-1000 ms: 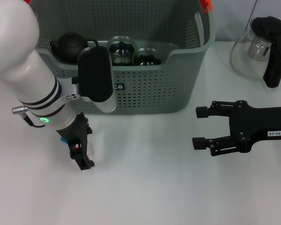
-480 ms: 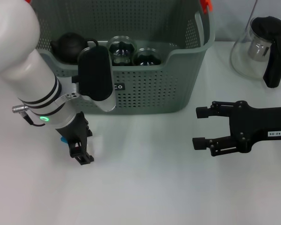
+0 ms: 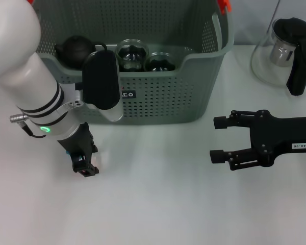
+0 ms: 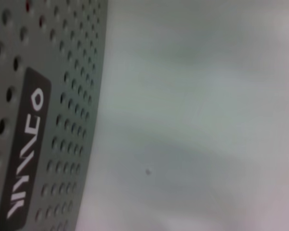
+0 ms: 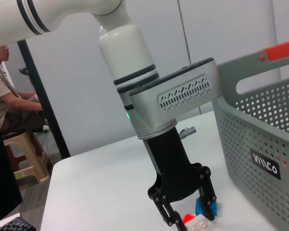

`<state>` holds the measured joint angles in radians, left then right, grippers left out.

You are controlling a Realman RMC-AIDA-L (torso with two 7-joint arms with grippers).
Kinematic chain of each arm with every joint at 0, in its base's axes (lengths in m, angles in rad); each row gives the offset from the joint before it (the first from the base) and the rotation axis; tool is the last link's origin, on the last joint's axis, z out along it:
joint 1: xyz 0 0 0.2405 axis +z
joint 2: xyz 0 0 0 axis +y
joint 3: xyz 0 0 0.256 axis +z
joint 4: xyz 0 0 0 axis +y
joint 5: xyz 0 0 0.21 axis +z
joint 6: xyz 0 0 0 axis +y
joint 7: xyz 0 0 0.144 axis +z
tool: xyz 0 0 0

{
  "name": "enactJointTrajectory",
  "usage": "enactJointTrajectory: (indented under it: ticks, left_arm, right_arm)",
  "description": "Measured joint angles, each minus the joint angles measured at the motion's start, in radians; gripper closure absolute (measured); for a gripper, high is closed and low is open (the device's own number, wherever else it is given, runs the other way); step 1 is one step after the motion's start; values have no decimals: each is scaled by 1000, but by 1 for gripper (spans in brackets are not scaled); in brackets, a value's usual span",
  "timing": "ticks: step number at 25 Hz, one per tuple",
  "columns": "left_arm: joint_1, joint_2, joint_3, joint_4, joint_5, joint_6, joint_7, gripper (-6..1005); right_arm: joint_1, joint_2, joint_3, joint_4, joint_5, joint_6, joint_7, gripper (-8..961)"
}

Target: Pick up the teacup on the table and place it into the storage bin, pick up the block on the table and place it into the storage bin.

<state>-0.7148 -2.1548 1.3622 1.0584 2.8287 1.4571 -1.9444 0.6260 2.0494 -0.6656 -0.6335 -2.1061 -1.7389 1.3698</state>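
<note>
The grey-green perforated storage bin (image 3: pixel 158 102) stands at the back of the table. It holds two glass teacups (image 3: pixel 133 53) and a black teapot (image 3: pixel 75 48). My left gripper (image 3: pixel 85 168) points down at the table in front of the bin's left corner. In the right wrist view it (image 5: pixel 188 211) stands over a small blue, red and white block (image 5: pixel 202 208), which is at its tip on the table. In the head view the arm hides most of the block. My right gripper (image 3: pixel 214 139) is open and empty, well above the table to the right of the bin.
A glass pitcher with a black handle and lid (image 3: pixel 285 53) stands at the back right. The left wrist view shows only the bin's wall (image 4: pixel 62 96) with its label and bare table. A seated person (image 5: pixel 5 96) is beyond the table's left edge in the right wrist view.
My left gripper has shifted a little to the left and back towards the bin. The right arm has not moved.
</note>
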Motion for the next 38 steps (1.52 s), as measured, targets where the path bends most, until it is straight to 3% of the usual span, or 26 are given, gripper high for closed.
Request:
enactJointTrajectory:
  ticks: [34,38]
  left_arm:
    - [-14,-1,-3,-24,23,1,-13,575]
    - [-15,-3,-44,1,14,35,-4,582]
  right_arm:
    - [-1,0,5,0,0,-7,-2,9]
    - [-1,0,5,0,0,-7,-2,9]
